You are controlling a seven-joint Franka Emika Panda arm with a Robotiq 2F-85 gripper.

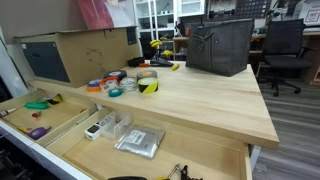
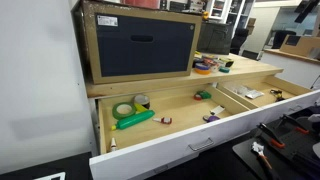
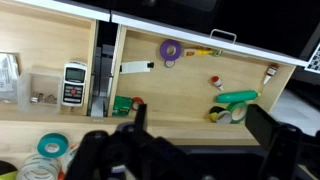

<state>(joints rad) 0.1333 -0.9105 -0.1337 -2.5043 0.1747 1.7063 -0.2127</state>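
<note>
Currently the gripper [image 3: 200,140] hangs over the open drawer [image 3: 180,85] with its jaws fully apart and nothing between them, so the wrist view looks straight down into the compartments. Nearest below it, the green tool [image 3: 238,97] lies flat just beside a tape roll [image 3: 231,114] toward one end of the wide compartment. A divider [image 3: 104,70] separates both from the handheld meter [image 3: 73,82].

Spotted a long bright-green stick [image 3: 237,97] lying flat at the lower right of the wrist view, in the open drawer [image 3: 180,85]. Noted a pale green tape roll [image 3: 228,114] lying flat, hole upward, just beneath it in the frame.
</note>
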